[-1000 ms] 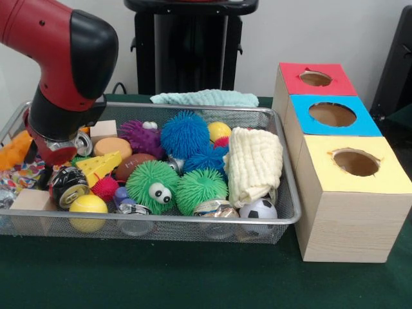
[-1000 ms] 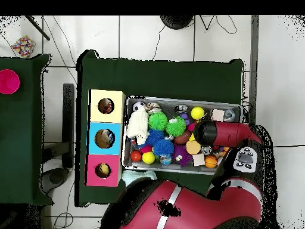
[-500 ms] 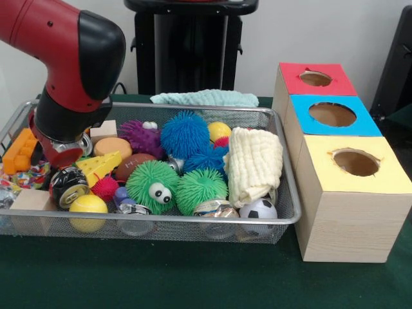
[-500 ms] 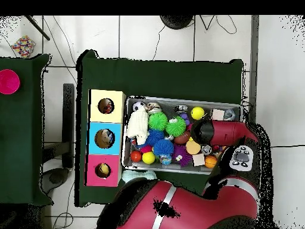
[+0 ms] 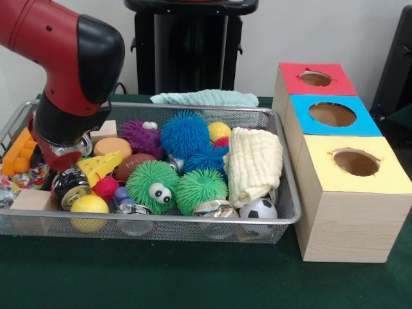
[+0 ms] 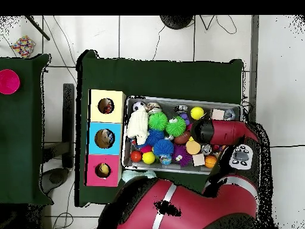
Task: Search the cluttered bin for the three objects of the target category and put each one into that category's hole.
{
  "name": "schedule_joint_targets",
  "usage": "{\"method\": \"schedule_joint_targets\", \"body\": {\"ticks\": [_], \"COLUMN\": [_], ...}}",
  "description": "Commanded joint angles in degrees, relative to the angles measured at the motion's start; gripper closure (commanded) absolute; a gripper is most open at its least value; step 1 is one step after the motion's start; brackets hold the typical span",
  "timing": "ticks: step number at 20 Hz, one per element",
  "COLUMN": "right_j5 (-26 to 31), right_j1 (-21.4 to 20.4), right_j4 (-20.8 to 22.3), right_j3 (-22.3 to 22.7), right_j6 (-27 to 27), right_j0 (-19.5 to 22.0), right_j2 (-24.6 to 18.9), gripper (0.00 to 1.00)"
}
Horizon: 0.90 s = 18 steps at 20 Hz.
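My arm (image 5: pixel 61 71) is reaching down into the left end of the wire bin (image 5: pixel 283 222), its hand hiding behind the wrist; whether it is apart or together, I cannot tell. Beside it are lying a can (image 5: pixel 69 187), a yellow ball (image 5: pixel 89 205) and a cheese wedge (image 5: pixel 100 166). The box (image 5: pixel 351 219) with three holes is standing right of the bin.

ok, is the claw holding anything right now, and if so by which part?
Cannot be told. The arm's end is down in the bin's left side among the cans and toys, and the arm's own bulk hides the claw in both views.
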<state>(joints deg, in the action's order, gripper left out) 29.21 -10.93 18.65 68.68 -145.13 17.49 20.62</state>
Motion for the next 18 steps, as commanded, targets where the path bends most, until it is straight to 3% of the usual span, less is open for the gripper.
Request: {"method": "schedule_joint_targets", "body": {"ticks": [1, 4, 5, 10, 18], "right_j5": [3.83, 3.25, 4.02, 8.72, 9.05], "right_j1": [3.82, 4.32, 4.07, 4.24, 4.06], "right_j4": [1.91, 2.25, 2.02, 1.88, 1.67], "right_j3": [-4.23, -4.73, -4.37, -5.13, -6.41], "right_j6": [2.61, 2.33, 3.64, 5.56, 2.64], "right_j0": [0.04, -0.46, -0.12, -0.36, -1.9], "right_j2": [-2.59, -1.96, -2.48, -2.06, -0.43], "gripper": [0.0, 0.0, 1.0, 1.0, 1.0]}}
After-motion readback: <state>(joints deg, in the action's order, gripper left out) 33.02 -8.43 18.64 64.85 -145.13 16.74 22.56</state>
